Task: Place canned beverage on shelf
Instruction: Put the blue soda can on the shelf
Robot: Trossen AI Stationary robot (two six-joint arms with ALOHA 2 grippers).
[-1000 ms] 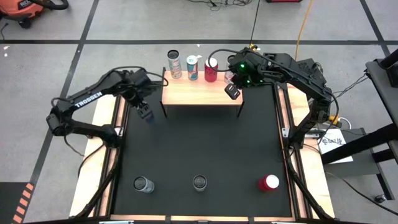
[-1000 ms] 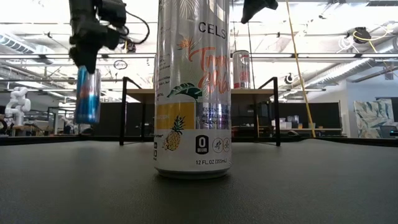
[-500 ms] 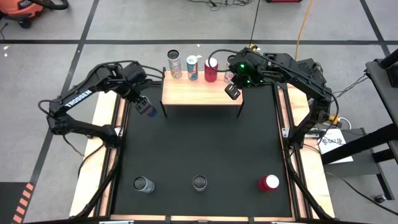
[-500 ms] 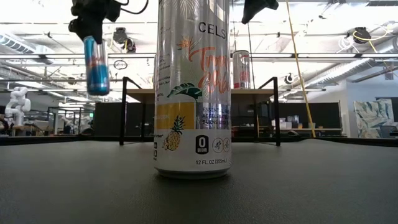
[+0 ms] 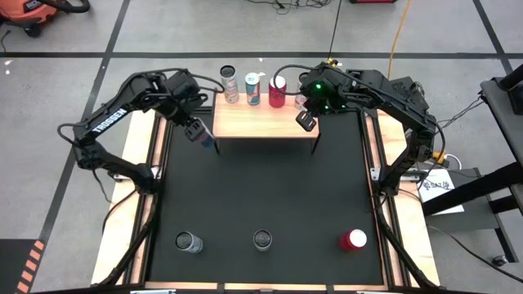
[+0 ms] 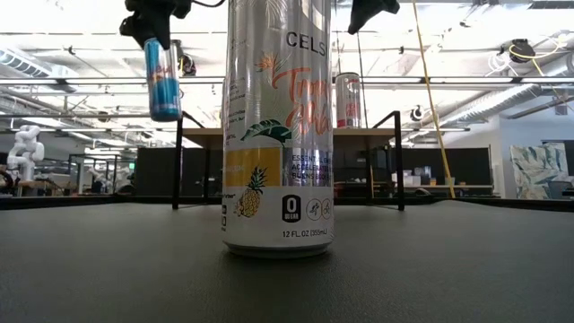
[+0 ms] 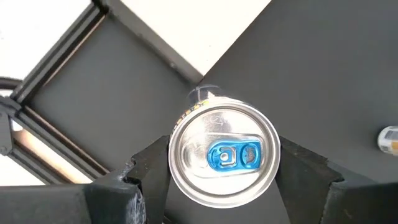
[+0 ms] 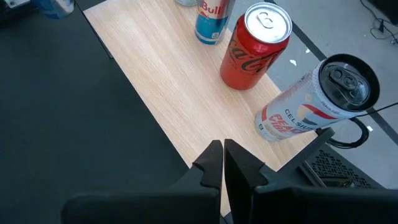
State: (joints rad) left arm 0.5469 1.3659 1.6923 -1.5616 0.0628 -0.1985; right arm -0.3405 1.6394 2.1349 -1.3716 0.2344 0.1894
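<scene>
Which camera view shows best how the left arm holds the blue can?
The left wrist view: the blue can fills the centre, top up, between both fingers. The low view shows its side hanging in the air. The high view shows only a small blue shape at the shelf's left end.

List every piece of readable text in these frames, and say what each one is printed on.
"CELS", cut off by the can's curve: tall white can nearest the low camera.
"12 FL. OZ (355mL)": the same can's base.
"0 SUGAR": the same can's badge.
"TROSSEN": left arm, high view.
"Bull", partly cropped: blue and silver can on the shelf.
"Coca-Cola" script, partly visible: red can.
"CELS", partly visible: white can beside it.
The held blue can's print is too blurred to read.
</scene>
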